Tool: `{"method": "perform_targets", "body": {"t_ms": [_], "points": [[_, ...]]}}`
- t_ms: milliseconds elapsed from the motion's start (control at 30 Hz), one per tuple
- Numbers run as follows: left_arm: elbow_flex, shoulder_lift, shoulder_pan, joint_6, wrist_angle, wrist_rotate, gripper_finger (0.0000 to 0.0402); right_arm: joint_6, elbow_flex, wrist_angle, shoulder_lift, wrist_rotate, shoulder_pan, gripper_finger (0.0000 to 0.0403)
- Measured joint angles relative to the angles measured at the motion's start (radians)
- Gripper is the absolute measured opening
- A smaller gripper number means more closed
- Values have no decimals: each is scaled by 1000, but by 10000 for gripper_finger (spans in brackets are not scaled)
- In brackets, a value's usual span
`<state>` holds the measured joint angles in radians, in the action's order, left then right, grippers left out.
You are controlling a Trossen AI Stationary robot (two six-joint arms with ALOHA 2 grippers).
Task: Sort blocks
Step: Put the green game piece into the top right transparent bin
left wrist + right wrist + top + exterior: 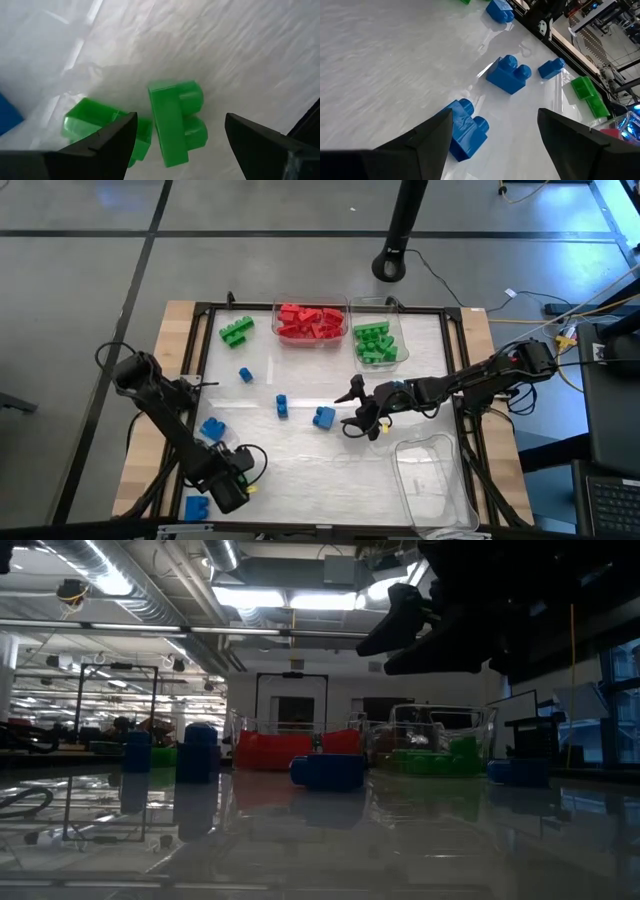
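Observation:
My left gripper [245, 475] points down near the table's near-left corner, open. Its fingers hover above two green blocks without touching them. One block [177, 122] lies on its side on the table. The other [97, 122] is partly hidden behind one finger. My right gripper [350, 410] hovers open over the table's middle, and a blue block [467, 131] lies ahead of its fingers [495, 112]. More blue blocks [282, 407] [245, 375] [212, 430] lie scattered on the left half.
At the far edge, one clear bin [310, 322] holds red blocks and another [375, 343] holds green blocks. Loose green blocks [237, 330] lie at the far left. A clear bin with nothing in it [430, 475] stands at the near right. A blue block [197, 507] sits at the near-left edge.

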<state>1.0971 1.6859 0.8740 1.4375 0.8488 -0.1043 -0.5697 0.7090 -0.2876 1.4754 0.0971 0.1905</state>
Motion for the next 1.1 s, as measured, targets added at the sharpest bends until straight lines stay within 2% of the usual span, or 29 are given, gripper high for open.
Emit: {"method": "perform_targets", "body": {"t_ms": [533, 667, 900, 1100], "points": [[-154, 0, 17, 14, -190, 5, 287, 11, 0, -1, 0, 0, 0, 289], [-164, -2, 17, 12, -192, 5, 254, 11, 0, 0, 0, 0, 0, 289], [-179, -6, 17, -34, -200, 5, 155, 11, 0, 0, 0, 0, 0, 289], [-184, -5, 14, -79, -205, 3, 148, 11, 0, 0, 0, 0, 0, 289]]}}
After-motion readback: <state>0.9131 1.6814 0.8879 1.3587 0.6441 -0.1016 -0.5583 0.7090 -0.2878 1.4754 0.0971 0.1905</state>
